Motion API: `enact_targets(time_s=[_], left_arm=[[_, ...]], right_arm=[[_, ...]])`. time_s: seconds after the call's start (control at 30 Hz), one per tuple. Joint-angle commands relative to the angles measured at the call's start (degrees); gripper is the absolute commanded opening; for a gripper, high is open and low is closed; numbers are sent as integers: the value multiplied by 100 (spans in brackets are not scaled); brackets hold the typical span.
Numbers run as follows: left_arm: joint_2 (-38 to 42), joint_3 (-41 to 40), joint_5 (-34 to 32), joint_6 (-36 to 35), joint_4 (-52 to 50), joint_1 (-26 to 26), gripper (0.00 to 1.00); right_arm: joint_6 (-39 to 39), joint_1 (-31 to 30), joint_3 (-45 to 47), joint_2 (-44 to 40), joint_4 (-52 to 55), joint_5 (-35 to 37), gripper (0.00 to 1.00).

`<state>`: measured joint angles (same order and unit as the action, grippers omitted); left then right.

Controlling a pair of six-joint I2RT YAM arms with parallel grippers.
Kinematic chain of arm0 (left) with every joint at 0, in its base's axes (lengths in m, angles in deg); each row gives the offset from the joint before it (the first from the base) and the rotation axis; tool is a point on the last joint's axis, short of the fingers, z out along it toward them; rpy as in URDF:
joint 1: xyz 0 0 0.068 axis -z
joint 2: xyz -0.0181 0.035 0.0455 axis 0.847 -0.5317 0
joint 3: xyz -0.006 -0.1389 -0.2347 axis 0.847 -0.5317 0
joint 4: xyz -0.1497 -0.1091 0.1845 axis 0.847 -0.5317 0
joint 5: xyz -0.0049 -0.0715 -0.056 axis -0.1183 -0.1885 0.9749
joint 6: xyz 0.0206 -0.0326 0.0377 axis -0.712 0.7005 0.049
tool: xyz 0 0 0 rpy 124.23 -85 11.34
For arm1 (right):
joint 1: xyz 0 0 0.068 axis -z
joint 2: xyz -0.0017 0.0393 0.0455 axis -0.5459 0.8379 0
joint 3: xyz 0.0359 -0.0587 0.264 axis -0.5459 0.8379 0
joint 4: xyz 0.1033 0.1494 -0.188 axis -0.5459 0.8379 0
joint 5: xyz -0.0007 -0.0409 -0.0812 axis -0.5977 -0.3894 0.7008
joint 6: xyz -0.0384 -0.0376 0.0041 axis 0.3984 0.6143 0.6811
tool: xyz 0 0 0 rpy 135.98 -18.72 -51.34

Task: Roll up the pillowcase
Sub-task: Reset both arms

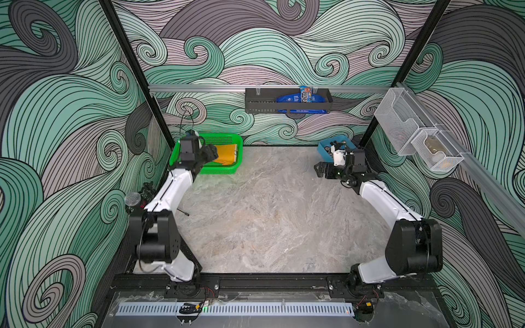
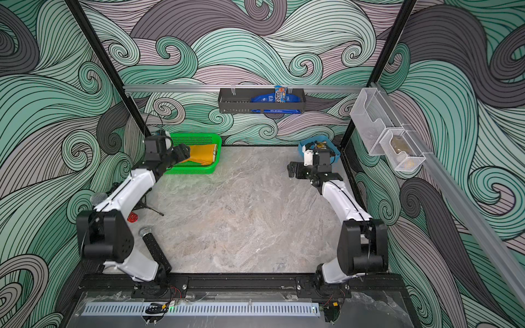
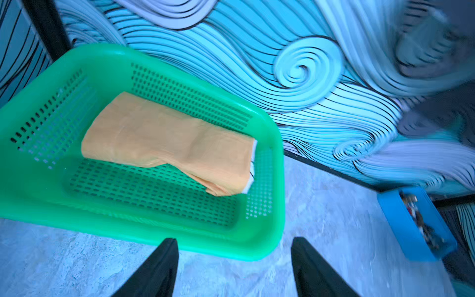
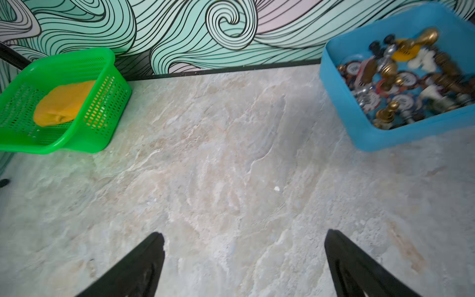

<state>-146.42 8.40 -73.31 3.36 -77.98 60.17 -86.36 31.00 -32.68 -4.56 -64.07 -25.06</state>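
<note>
your left gripper point(image 3: 234, 267) has its jaws apart with nothing between them, poised just outside the near rim of the basket point(image 3: 180, 241), and your right gripper point(image 4: 244, 264) stands wide and empty over bare worktop point(image 4: 231, 154) near the far right corner, beside the blue bin point(image 4: 359, 133). the pillowcase point(image 3: 164, 141) is already a rolled, flattened bundle lying inside the basket at the worktop's far left corner, resting on the floor toward the back wall. from your left jaws it lies straight ahead and a little down, past the rim; from the right ones it is well apart, across the worktop, so the left arm is the nearer. in both top views the bundle point(image 1: 227, 154) point(image 2: 202, 154) runs its long axis roughly along the far edge, its layered open end, showing a sliver of white, pointing toward the worktop's middle. by the look of it the rolling is done.
</note>
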Motion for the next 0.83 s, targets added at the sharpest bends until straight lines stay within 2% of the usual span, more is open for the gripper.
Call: enact_targets(time_s=[0.0,0.13,0.3,0.33,0.37,0.47,0.6,0.7,0.8], left_arm=[[951,-1692,-299,-924,1452,19,75],[1738,-3214,-491,-1152,2604,59,78],[1600,-4445,-1073,-1284,4244,79,81],[1545,-4520,-1069,-1233,4469,74,83],[1412,-4560,-1125,-1184,4735,96,96],[849,-4508,-1326,-1203,5033,139,97],[386,-5031,-1244,-1525,6727,132,99],[254,-4845,-1400,-1523,6623,135,99],[90,-4673,-1406,-1571,6372,133,99]], right_arm=[[441,116,722,-154,-1607,862,100],[342,462,1777,-418,-3352,1022,100],[377,648,2700,-467,-4943,1172,100],[410,655,2768,-437,-5133,1365,100],[352,669,2849,-387,-5360,1621,100],[384,762,3180,-215,-6205,1521,100],[551,771,3381,-143,-6638,1418,100],[575,750,3385,-115,-6670,1258,100],[573,710,3511,-109,-6964,1562,100]])
